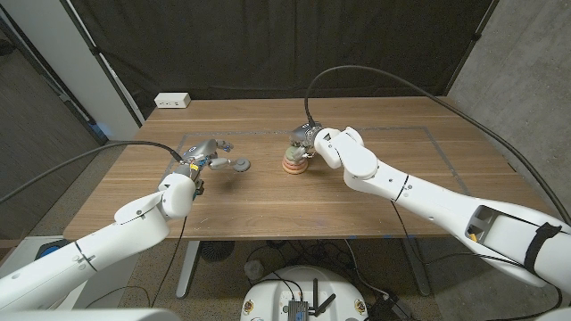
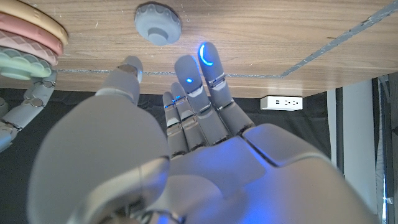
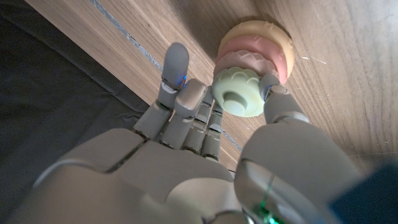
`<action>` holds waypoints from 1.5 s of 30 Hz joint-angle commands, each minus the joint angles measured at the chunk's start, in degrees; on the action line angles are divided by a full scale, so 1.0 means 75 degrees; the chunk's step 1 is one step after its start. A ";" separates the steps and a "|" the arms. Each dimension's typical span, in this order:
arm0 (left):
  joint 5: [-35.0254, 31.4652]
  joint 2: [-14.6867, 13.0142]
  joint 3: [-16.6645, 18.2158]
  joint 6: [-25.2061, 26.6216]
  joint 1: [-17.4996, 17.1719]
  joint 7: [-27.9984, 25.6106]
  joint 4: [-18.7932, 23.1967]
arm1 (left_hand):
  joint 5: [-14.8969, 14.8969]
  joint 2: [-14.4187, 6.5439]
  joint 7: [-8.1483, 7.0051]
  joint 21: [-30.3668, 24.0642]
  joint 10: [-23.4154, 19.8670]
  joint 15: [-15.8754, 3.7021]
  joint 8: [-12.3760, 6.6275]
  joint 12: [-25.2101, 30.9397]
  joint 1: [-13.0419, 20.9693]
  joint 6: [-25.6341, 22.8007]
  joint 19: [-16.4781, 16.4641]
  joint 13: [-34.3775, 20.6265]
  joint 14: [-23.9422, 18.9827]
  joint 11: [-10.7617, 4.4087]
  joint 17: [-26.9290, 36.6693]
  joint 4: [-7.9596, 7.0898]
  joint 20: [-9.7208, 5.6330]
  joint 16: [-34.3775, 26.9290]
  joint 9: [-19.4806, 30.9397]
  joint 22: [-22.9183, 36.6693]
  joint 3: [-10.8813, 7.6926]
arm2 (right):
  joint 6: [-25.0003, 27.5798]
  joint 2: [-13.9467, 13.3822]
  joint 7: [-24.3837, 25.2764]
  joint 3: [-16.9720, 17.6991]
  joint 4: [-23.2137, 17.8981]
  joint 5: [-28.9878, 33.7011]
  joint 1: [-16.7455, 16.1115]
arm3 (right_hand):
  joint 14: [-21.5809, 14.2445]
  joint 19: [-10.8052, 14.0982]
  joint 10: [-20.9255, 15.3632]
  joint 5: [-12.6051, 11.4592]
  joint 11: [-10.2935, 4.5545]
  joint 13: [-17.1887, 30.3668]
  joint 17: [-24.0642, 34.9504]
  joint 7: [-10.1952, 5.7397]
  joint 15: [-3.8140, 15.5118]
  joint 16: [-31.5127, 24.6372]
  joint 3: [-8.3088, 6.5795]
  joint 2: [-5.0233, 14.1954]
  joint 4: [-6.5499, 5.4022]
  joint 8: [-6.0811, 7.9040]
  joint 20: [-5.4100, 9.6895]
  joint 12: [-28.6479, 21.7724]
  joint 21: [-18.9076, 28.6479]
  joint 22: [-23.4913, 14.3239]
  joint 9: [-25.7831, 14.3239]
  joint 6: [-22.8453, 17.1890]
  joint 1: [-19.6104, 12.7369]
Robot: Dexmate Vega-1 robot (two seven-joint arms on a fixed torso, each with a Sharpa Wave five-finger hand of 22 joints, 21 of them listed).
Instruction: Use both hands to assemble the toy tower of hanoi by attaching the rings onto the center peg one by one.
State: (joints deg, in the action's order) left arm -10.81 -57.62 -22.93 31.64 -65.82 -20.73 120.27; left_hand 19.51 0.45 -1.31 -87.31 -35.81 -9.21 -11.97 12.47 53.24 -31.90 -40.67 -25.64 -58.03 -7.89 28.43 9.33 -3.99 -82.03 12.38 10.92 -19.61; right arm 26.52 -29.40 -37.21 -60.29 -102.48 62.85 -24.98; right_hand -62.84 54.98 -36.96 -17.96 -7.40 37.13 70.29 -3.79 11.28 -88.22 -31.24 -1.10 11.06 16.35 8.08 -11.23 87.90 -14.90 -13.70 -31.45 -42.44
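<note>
The tower (image 1: 293,163) stands mid-table, stacked with a yellow ring (image 3: 273,34), two pink rings (image 3: 264,59) and a pale green ring (image 3: 237,94) on top, the peg tip showing in the green ring's centre. My right hand (image 1: 305,140) reaches down over it, thumb and fingers (image 3: 186,93) pinching the green ring. A small grey ring (image 1: 239,163) lies flat on the table left of the tower. My left hand (image 1: 206,154) is just left of this grey ring (image 2: 158,23), its fingers (image 2: 208,68) spread and a little short of it, holding nothing.
A taped rectangle outline (image 1: 428,130) marks the wooden table (image 1: 357,209). A white power strip (image 1: 172,101) sits at the far left edge. A black curtain hangs behind the table. The right arm's cable (image 1: 375,76) arcs above the table.
</note>
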 commanded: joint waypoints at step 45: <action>-0.0034 0.0014 -0.0081 -0.0026 0.0201 0.0110 -0.0122 | 0.0010 -0.0081 -0.0043 -0.0046 -0.0186 -0.0447 0.0005 0.0003 -0.0005 -0.0151 -0.0061 -0.0056 -0.0023 -0.0089 -0.0002 -0.0007 -0.1037 -0.0079 0.0043 0.0023 -0.0093 | -0.0123 0.0127 -0.0925 0.0190 0.0024 0.0336 0.0088 | 0.0813 -0.0410 0.1881 0.0313 0.0446 -0.0282 -0.0131 0.0310 0.0150 0.0421 -0.0145 -0.0640 -0.0222 -0.0603 0.0566 0.0108 -0.0118 0.0079 -0.0434 0.1701 0.0501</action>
State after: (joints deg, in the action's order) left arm -10.95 -57.60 -23.28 31.52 -64.80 -20.15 119.72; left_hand 19.51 0.45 -1.62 -87.30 -36.77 -9.21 -11.97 12.47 53.24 -32.69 -40.67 -25.92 -58.03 -8.63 28.43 9.17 -3.99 -82.44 12.38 10.93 -19.77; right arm 25.18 -28.50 -44.36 -59.27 -101.89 64.89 -24.00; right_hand -57.12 51.91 -23.43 -15.91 -4.10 35.02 69.22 -1.62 8.80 -85.27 -32.46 -5.73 9.17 11.81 7.06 -10.14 87.02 -14.09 -16.65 -19.21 -38.62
